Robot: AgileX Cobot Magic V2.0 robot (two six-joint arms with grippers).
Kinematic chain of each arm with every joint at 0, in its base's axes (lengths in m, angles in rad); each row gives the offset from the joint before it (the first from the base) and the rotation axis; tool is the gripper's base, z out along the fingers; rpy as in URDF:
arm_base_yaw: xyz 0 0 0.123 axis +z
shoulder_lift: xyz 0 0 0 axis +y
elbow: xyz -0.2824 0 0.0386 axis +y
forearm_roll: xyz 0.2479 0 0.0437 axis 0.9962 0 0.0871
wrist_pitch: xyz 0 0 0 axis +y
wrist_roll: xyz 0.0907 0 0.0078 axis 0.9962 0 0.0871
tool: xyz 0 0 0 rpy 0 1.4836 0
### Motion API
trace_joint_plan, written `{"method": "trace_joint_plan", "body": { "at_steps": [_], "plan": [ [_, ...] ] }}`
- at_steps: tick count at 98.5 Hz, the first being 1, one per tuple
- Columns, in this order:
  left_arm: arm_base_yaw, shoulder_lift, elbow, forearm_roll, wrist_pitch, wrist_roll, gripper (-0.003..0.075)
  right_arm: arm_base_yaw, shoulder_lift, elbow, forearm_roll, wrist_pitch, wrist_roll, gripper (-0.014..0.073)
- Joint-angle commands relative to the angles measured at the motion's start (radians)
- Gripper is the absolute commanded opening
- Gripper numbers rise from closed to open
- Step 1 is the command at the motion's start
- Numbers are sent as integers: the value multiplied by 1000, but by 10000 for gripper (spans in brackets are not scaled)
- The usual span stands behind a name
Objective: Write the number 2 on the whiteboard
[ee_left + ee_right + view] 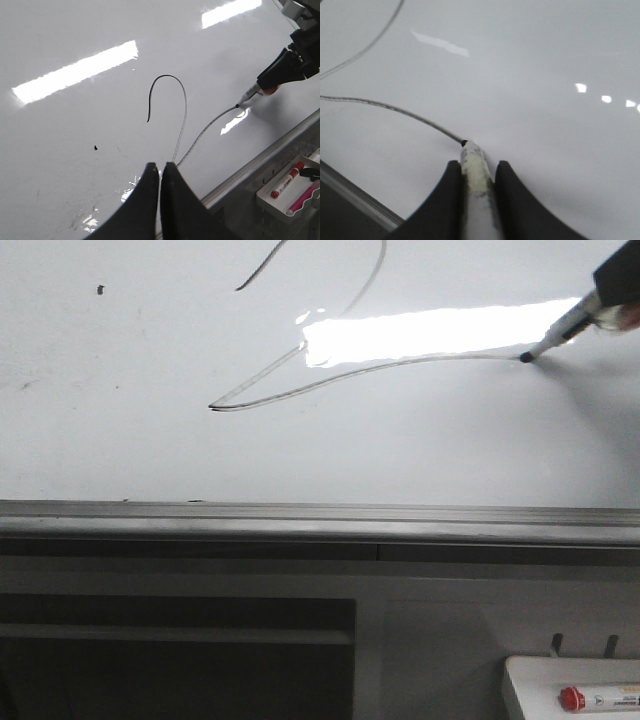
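The whiteboard [120,440] fills the front view; its grey rail [300,520] runs along the near edge. The number 2 [300,390] is drawn on it in a thin black line: curved top, sharp corner at the left, long base stroke running right. My right gripper [477,167] is shut on a white marker [475,180], whose black tip [526,357] touches the board at the right end of the base stroke. It also shows in the left wrist view [280,70]. My left gripper [160,167] is shut and empty, above the board near the 2's corner.
A small white tray [530,680] with a red-capped marker [600,699] hangs below the rail at the right; in the left wrist view [287,180] a pink marker lies beside it. Bright glare [430,332] crosses the board. A dark speck [100,288] sits at the upper left.
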Motion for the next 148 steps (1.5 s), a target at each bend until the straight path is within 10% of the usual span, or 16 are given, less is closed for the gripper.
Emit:
{"method": "trace_joint_plan", "body": {
  "at_steps": [1, 44, 73, 100, 148],
  "plan": [
    [0, 13, -24, -13, -81, -12, -20, -63, 6, 25, -97, -238, -14, -60],
    [0, 25, -32, -31, -81, -12, 9, 274, -187, -357, 201, 41, -86, -60],
    [0, 255, -251, -148, 37, 79, 405, 517, -54, -459, 166, 155, -104, -60],
    [0, 524, -491, -410, 468, 458, 342, 702, 113, -462, 168, 179, -158, -60],
    [0, 649, -510, -508, 482, 498, 301, 902, 121, -462, 175, 102, -191, -60]
  ]
}}
